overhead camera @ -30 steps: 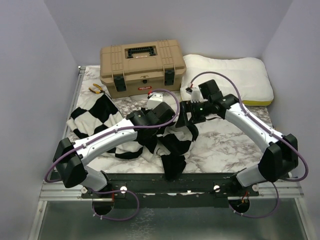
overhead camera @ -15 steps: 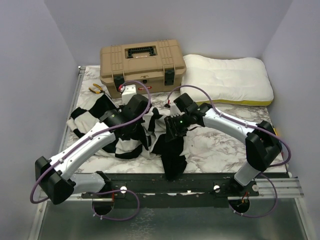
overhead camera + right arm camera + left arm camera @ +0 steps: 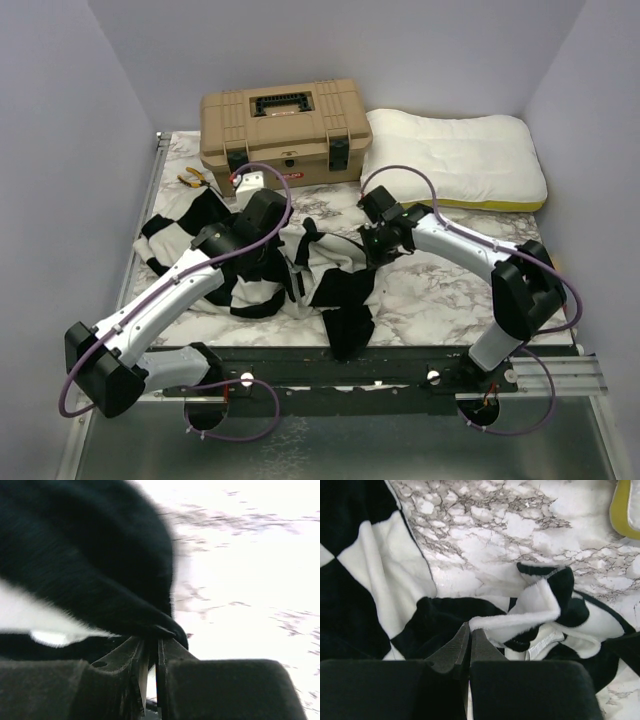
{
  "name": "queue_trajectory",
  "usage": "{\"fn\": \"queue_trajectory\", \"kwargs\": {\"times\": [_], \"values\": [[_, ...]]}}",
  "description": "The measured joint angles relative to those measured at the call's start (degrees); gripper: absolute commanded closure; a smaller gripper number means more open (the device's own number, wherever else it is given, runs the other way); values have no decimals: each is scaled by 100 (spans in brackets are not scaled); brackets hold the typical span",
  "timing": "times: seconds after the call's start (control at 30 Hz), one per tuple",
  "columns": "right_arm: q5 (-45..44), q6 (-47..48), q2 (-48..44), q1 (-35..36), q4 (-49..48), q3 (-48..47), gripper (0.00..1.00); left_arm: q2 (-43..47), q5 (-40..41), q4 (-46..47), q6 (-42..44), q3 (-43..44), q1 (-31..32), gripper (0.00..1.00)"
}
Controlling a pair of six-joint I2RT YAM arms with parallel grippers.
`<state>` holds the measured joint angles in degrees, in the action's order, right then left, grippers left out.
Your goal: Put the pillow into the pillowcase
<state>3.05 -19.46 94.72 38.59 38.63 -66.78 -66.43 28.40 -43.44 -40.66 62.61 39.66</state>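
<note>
With left gripper [image 3: 470,628] and right gripper [image 3: 152,640] each pinched on pillowcase [image 3: 380,580] edge, draw apart evenly to open its mouth toward the pillow [image 3: 455,150].

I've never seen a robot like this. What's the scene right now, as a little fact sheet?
Cover: black and cream checkered fleecy pillowcase, crumpled on the marble-patterned table
Pillow: plump white pillow with yellow edge, far right, outside the cover
Left claw: shut on the pillowcase
Right claw: closed on a black fold of it
Also: tan plastic toolbox at the back
</note>
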Motion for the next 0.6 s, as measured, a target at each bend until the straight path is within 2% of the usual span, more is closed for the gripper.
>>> {"fn": "queue_trajectory", "kwargs": {"times": [0.13,0.17,0.37,0.4,0.5,0.53,0.6], "values": [[-501,-4,-31,-533,221,-17,80,-343,0,9,380,470,-61,100],[-562,9,-61,-688,295,-50,70,-470,2,-2,531,669,-74,100],[-697,208,-442,-1086,592,-435,38,-1381,-81,68,1276,1899,-109,100],[-658,223,-527,-1097,601,-490,27,-1585,-146,90,1368,2098,-116,100],[-389,275,-732,-1150,599,-522,6,-2269,-516,127,1600,2647,-136,100],[-225,308,-767,-1167,595,-518,1,-2446,-623,133,1644,2752,-136,100],[140,317,-772,-1172,553,-485,0,-2745,-870,120,1698,2876,-136,100]]}}
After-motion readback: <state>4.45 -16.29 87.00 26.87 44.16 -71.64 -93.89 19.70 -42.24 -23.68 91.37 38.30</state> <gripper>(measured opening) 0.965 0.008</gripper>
